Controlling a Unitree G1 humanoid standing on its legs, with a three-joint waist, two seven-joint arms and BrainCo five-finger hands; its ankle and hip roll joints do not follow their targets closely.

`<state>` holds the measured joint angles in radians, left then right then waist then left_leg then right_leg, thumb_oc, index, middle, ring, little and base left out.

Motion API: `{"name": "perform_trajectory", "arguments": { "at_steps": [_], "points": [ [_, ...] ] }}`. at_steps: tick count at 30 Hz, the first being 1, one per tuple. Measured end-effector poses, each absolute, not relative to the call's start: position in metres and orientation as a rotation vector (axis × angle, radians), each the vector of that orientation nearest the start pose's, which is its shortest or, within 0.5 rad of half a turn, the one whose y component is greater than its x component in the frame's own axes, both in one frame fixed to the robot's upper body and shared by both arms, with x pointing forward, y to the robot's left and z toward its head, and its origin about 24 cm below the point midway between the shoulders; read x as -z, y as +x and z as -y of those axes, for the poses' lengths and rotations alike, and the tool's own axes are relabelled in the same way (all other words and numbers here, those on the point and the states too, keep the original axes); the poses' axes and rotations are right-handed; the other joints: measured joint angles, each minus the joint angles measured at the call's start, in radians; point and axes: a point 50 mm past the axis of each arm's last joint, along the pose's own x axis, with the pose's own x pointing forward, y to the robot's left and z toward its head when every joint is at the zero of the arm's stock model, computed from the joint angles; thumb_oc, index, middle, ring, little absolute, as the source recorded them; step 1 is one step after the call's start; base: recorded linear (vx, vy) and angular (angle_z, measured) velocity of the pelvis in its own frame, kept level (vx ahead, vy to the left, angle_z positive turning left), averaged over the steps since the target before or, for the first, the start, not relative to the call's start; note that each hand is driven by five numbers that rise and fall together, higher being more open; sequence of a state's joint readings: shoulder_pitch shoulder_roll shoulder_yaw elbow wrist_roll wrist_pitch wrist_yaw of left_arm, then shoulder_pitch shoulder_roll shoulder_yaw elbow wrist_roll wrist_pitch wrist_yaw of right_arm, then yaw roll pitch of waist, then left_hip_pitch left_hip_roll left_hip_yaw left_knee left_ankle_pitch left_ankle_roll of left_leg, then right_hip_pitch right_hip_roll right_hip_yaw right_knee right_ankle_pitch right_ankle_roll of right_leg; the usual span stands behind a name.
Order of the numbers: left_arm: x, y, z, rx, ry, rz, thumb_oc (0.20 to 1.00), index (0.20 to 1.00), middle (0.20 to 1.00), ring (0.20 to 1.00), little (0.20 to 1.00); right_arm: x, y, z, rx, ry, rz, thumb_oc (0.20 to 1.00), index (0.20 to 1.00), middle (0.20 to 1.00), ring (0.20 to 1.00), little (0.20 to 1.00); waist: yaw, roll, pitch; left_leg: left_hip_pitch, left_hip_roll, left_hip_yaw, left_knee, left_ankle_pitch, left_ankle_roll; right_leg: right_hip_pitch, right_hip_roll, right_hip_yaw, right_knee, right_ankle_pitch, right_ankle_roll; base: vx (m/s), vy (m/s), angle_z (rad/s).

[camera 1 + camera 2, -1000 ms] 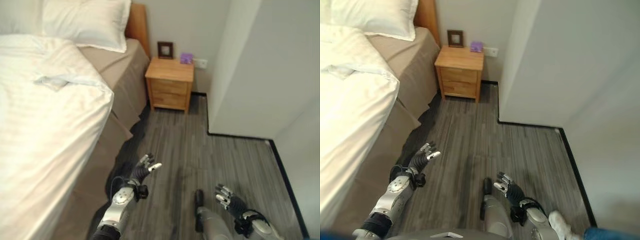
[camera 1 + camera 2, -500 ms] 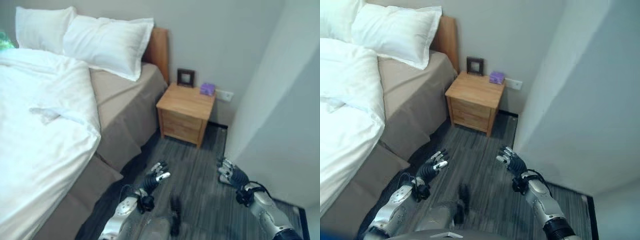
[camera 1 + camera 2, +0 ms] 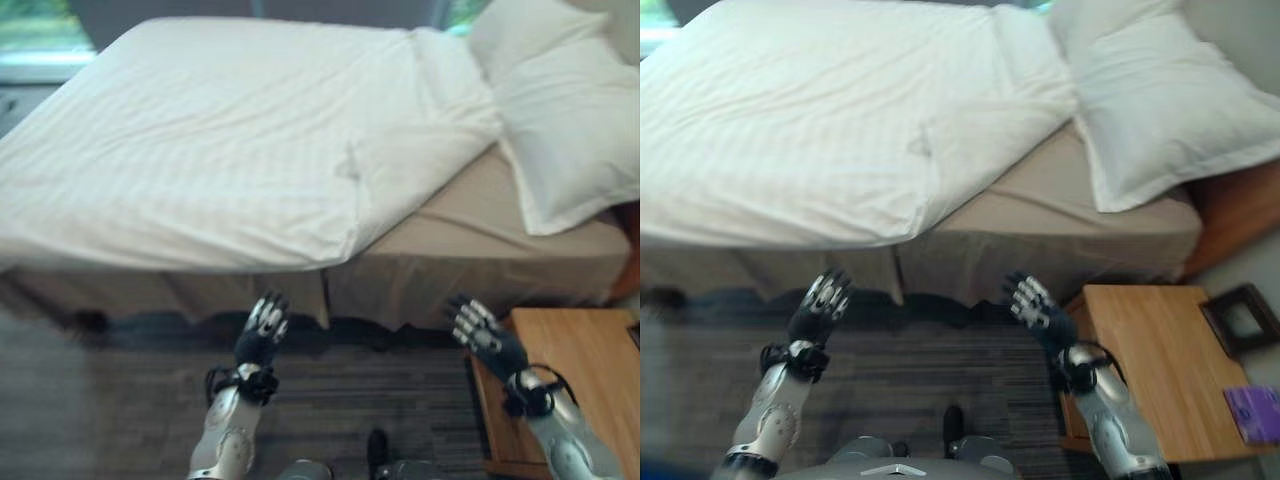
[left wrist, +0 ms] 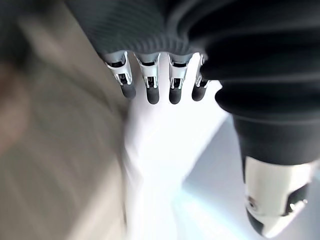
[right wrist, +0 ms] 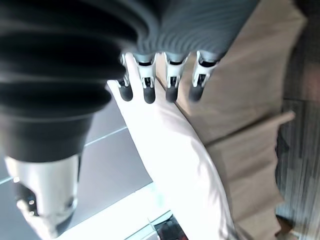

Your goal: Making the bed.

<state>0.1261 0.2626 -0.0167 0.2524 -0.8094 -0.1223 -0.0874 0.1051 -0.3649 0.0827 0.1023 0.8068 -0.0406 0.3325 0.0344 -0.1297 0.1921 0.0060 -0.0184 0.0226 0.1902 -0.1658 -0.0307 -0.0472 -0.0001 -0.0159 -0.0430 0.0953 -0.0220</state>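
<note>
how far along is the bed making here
Barely begun. The white duvet lies over most of the bed, but its corner is folded back, baring the tan sheet below the pillow. The left hand and right hand are open, short of the bed.

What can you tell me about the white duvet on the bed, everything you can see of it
The white duvet looks like soft cotton with faint woven stripes. It lies spread over most of the bed, fairly flat, with a small pucker near the middle. Its near edge hangs over the side above the tan bed skirt. At the head end it is pulled back on a slant, baring the tan sheet below the white pillow. Its far corner reaches the pillows. Neither hand touches it.
</note>
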Motion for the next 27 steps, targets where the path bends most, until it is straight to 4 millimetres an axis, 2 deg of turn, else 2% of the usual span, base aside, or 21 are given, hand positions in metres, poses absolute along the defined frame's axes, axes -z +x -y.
{"name": "perform_trajectory", "arguments": {
  "at_steps": [1, 2, 3, 4, 5, 8, 9, 12, 13, 14, 15, 16, 17, 18, 19, 20, 21, 22, 25, 26, 27],
  "points": [
    [0.030, 0.201, -0.222, -0.175, -0.552, -0.219, 1.000, 1.000, 1.000, 1.000, 1.000, 0.003, 0.218, 0.181, -0.250, 0.561, -0.151, 1.000, 1.000, 1.000, 1.000, 1.000, -0.013, -0.004, 0.023, 0.069, -0.002, -0.022, -0.063, 0.004, 0.006, 0.054, 0.006, 0.016, -0.041, 0.017, 0.022, 0.06, 0.082, -0.50],
    [0.034, 0.197, -0.217, -0.184, -0.571, -0.233, 1.000, 1.000, 1.000, 1.000, 1.000, 0.016, 0.212, 0.172, -0.266, 0.567, -0.219, 1.000, 1.000, 1.000, 1.000, 1.000, -0.004, 0.018, 0.031, 0.098, -0.028, -0.060, -0.163, 0.024, 0.040, 0.050, 0.001, 0.032, -0.041, -0.047, 0.148, 0.04, 0.079, -0.87],
    [0.035, 0.198, -0.206, -0.165, -0.595, -0.236, 1.000, 1.000, 1.000, 1.000, 1.000, 0.023, 0.206, 0.176, -0.268, 0.528, -0.268, 1.000, 1.000, 1.000, 1.000, 1.000, -0.016, 0.077, 0.041, 0.125, 0.000, -0.095, -0.280, 0.062, 0.068, 0.016, 0.021, -0.016, 0.023, -0.075, 0.130, 0.02, 0.077, -0.50],
    [0.022, 0.208, -0.192, -0.088, -0.575, -0.198, 1.000, 1.000, 1.000, 1.000, 1.000, 0.035, 0.191, 0.188, -0.201, 0.518, -0.339, 1.000, 1.000, 1.000, 1.000, 1.000, -0.063, 0.119, 0.047, 0.110, 0.043, -0.111, -0.289, 0.154, 0.001, 0.054, 0.030, 0.001, -0.016, -0.006, 0.035, 0.01, 0.079, -0.39],
    [0.020, 0.210, -0.194, -0.083, -0.559, -0.191, 1.000, 1.000, 1.000, 1.000, 1.000, 0.039, 0.187, 0.186, -0.176, 0.536, -0.357, 1.000, 1.000, 1.000, 1.000, 1.000, -0.055, 0.110, 0.032, 0.113, 0.045, -0.103, -0.289, 0.151, 0.002, 0.060, 0.036, 0.026, -0.046, 0.001, 0.036, -0.01, 0.073, -0.49],
    [0.013, 0.219, -0.198, -0.094, -0.550, -0.158, 1.000, 1.000, 1.000, 1.000, 1.000, 0.029, 0.184, 0.169, -0.290, 0.504, -0.352, 1.000, 1.000, 1.000, 1.000, 1.000, -0.061, 0.078, 0.015, 0.127, 0.033, -0.062, -0.287, 0.156, 0.011, 0.064, 0.023, 0.051, -0.054, 0.025, 0.051, -0.04, 0.057, -0.45],
    [0.027, 0.205, -0.197, -0.119, -0.541, -0.227, 1.000, 1.000, 1.000, 1.000, 1.000, 0.038, 0.174, 0.171, -0.272, 0.475, -0.395, 1.000, 1.000, 1.000, 1.000, 1.000, -0.059, 0.069, -0.103, 0.152, 0.008, -0.062, -0.284, 0.163, 0.025, 0.087, 0.000, 0.055, -0.059, 0.033, 0.058, -0.02, 0.062, 0.12],
    [0.024, 0.207, -0.204, -0.181, -0.504, -0.195, 1.000, 1.000, 1.000, 1.000, 1.000, 0.054, 0.175, 0.192, -0.077, 0.440, -0.445, 1.000, 1.000, 1.000, 1.000, 1.000, -0.054, 0.067, -0.130, 0.073, 0.011, 0.028, -0.284, 0.166, 0.034, -0.015, -0.013, 0.041, -0.040, 0.044, 0.067, 0.03, 0.130, -0.21],
    [0.024, 0.206, -0.210, -0.212, -0.508, -0.190, 1.000, 1.000, 1.000, 1.000, 1.000, 0.049, 0.184, 0.195, -0.073, 0.417, -0.425, 1.000, 1.000, 1.000, 1.000, 1.000, -0.056, 0.074, -0.115, 0.050, 0.009, 0.055, -0.286, 0.167, 0.040, -0.047, -0.031, -0.001, -0.028, 0.044, 0.067, 0.06, 0.207, -0.61],
    [0.025, 0.208, -0.211, -0.214, -0.503, -0.194, 1.000, 1.000, 1.000, 1.000, 1.000, 0.046, 0.188, 0.200, -0.064, 0.394, -0.410, 1.000, 1.000, 1.000, 1.000, 1.000, -0.074, 0.082, -0.083, 0.049, -0.011, 0.061, -0.279, 0.146, 0.063, -0.069, -0.057, -0.044, 0.026, 0.037, 0.095, 0.08, 0.223, -0.09],
    [0.029, 0.216, -0.207, -0.193, -0.484, -0.225, 1.000, 1.000, 1.000, 1.000, 1.000, 0.043, 0.190, 0.210, -0.045, 0.352, -0.396, 1.000, 1.000, 1.000, 1.000, 1.000, -0.105, 0.107, -0.045, 0.049, -0.019, 0.088, -0.223, 0.121, 0.113, -0.122, -0.078, -0.062, 0.179, 0.011, 0.140, 0.10, 0.144, 0.02],
    [0.029, 0.221, -0.208, -0.188, -0.469, -0.228, 1.000, 1.000, 1.000, 1.000, 1.000, 0.035, 0.200, 0.218, -0.046, 0.309, -0.368, 1.000, 1.000, 1.000, 1.000, 1.000, -0.115, 0.154, 0.007, 0.049, 0.007, 0.106, -0.177, 0.100, 0.101, -0.259, -0.089, -0.063, 0.482, 0.029, 0.166, 0.40, 0.073, 0.08],
    [0.025, 0.223, -0.210, -0.183, -0.460, -0.214, 1.000, 1.000, 1.000, 1.000, 1.000, 0.039, 0.194, 0.216, -0.045, 0.311, -0.388, 1.000, 1.000, 1.000, 1.000, 1.000, -0.120, 0.165, 0.009, 0.051, 0.009, 0.104, -0.166, 0.091, 0.116, -0.339, -0.108, -0.061, 0.643, 0.036, 0.180, 0.38, 0.018, -0.10],
    [0.020, 0.225, -0.211, -0.174, -0.446, -0.194, 1.000, 1.000, 1.000, 1.000, 1.000, 0.042, 0.189, 0.214, -0.046, 0.318, -0.402, 1.000, 1.000, 1.000, 1.000, 1.000, -0.130, 0.165, 0.015, 0.049, 0.009, 0.094, -0.167, 0.087, 0.112, -0.401, -0.120, -0.053, 0.734, 0.012, 0.177, 0.85, -0.132, 0.48],
    [-0.003, 0.239, -0.220, -0.154, -0.381, -0.110, 1.000, 1.000, 1.000, 1.000, 1.000, 0.045, 0.188, 0.200, -0.053, 0.375, -0.394, 1.000, 1.000, 1.000, 1.000, 1.000, -0.159, 0.178, 0.030, 0.029, 0.027, 0.075, -0.204, 0.086, 0.108, -0.431, -0.139, -0.055, 0.560, -0.060, 0.185, 0.53, -0.123, 0.47],
    [-0.006, 0.242, -0.221, -0.158, -0.381, -0.095, 1.000, 1.000, 1.000, 1.000, 1.000, 0.048, 0.185, 0.198, -0.053, 0.387, -0.410, 1.000, 1.000, 1.000, 1.000, 1.000, -0.166, 0.166, 0.033, 0.028, 0.020, 0.063, -0.207, 0.078, 0.094, -0.428, -0.141, -0.043, 0.492, -0.068, 0.193, 0.52, -0.123, 0.57],
    [-0.009, 0.246, -0.226, -0.179, -0.378, -0.076, 1.000, 1.000, 1.000, 1.000, 1.000, 0.050, 0.184, 0.193, -0.065, 0.397, -0.417, 1.000, 1.000, 1.000, 1.000, 1.000, -0.172, 0.166, 0.034, 0.022, 0.025, 0.054, -0.196, 0.085, 0.093, -0.380, -0.143, -0.010, 0.325, -0.079, 0.217, 0.00, 0.000, 0.04],
    [-0.008, 0.246, -0.229, -0.196, -0.379, -0.074, 1.000, 1.000, 1.000, 1.000, 1.000, 0.054, 0.179, 0.189, -0.080, 0.399, -0.447, 1.000, 1.000, 1.000, 1.000, 1.000, -0.170, 0.138, 0.027, 0.047, 0.015, 0.068, -0.171, 0.086, 0.097, -0.326, -0.153, 0.026, 0.156, -0.078, 0.215, 0.00, 0.000, -0.08],
    [0.003, 0.234, -0.231, -0.212, -0.375, -0.120, 1.000, 1.000, 1.000, 1.000, 1.000, 0.054, 0.179, 0.190, -0.078, 0.395, -0.443, 1.000, 1.000, 1.000, 1.000, 1.000, -0.189, 0.120, 0.010, 0.099, 0.008, 0.073, -0.192, 0.067, 0.092, -0.309, -0.159, 0.018, 0.185, -0.059, 0.191, 0.61, -0.331, -0.05],
    [0.005, 0.232, -0.230, -0.216, -0.378, -0.130, 1.000, 1.000, 1.000, 1.000, 1.000, 0.055, 0.176, 0.192, -0.069, 0.396, -0.451, 1.000, 1.000, 1.000, 1.000, 1.000, -0.204, 0.103, 0.005, 0.111, 0.010, 0.064, -0.206, 0.055, 0.070, -0.305, -0.160, 0.014, 0.180, -0.054, 0.187, 1.47, -0.892, 0.67],
    [-0.003, 0.244, -0.222, -0.211, -0.385, -0.095, 1.000, 1.000, 1.000, 1.000, 1.000, 0.054, 0.171, 0.193, -0.067, 0.398, -0.450, 1.000, 1.000, 1.000, 1.000, 1.000, -0.221, 0.113, -0.052, -0.024, 0.030, 0.011, -0.130, 0.010, 0.012, -0.364, -0.175, -0.028, 0.240, -0.106, 0.217, 0.90, -0.706, 1.01]
  ]
}}
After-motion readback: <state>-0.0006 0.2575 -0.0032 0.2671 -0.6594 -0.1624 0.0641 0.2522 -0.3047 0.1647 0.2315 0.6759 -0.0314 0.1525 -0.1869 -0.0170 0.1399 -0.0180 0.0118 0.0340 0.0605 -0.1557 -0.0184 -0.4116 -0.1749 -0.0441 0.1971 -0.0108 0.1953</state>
